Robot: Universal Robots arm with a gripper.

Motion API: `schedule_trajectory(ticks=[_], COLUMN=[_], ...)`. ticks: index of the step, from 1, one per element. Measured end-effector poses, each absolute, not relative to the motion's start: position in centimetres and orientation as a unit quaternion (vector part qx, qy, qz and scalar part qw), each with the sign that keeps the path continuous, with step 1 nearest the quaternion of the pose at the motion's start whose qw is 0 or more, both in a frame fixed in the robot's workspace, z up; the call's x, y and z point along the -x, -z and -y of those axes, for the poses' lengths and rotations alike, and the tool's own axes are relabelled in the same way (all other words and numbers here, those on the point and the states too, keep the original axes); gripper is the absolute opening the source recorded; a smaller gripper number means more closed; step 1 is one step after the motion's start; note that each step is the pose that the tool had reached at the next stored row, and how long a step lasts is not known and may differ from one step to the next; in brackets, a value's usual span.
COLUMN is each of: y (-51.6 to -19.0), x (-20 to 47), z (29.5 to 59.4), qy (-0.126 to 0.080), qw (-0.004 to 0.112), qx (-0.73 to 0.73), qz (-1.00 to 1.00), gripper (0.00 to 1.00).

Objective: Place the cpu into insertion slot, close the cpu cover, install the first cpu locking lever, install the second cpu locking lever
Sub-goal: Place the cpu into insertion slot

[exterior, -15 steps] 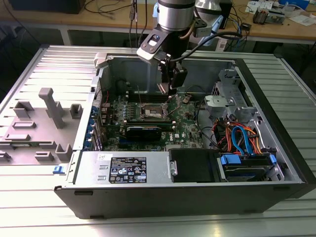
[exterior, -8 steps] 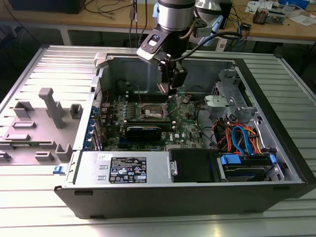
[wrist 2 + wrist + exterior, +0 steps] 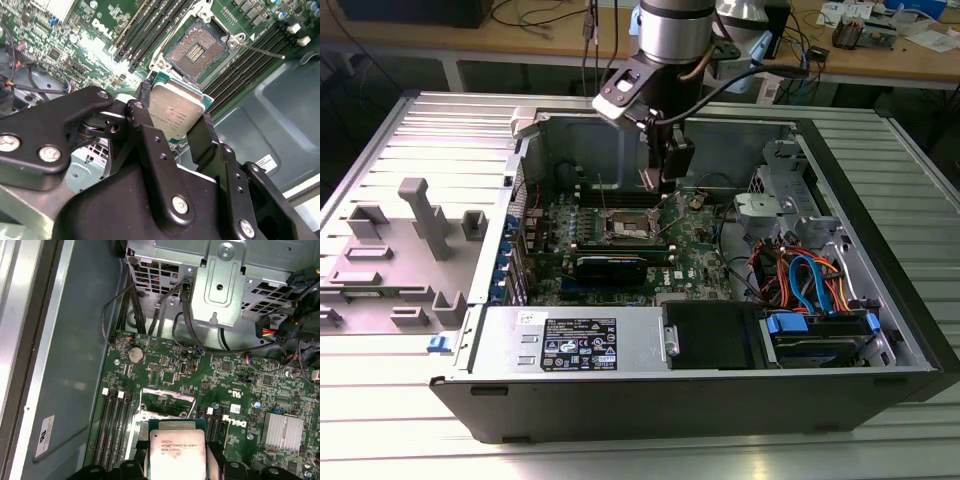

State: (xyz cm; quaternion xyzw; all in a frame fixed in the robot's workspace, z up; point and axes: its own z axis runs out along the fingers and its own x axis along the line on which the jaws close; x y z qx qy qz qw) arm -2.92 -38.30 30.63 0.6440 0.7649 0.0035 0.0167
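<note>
This looks like a robotics lab or electronics workshop. In the exterior view, an open computer case (image 3: 650,410) lies on a ribbed metal table (image 3: 400,440), with grey plastic blocks (image 3: 425,215) at centre left. At top centre a robot arm (image 3: 672,30) hangs over the case. Its gripper (image 3: 660,182) clamps a cpu (image 3: 175,112), seen in the second wrist view. Wooden benches (image 3: 520,45) strewn with cables (image 3: 535,12) run along the top edge.

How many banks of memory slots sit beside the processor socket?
2. One bank lies along one side of the insertion slot, the other bank along the opposite side; the cpu and fingers may hide more.
</note>
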Motion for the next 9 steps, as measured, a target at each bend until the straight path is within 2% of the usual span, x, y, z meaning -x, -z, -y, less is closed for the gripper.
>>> schedule_trajectory(ticks=[9], y=[-29.9], x=[4.7], z=[38.3], qy=[-0.004], qw=[0.016], qx=[-0.651], qz=[-0.759], gripper=[0.54])
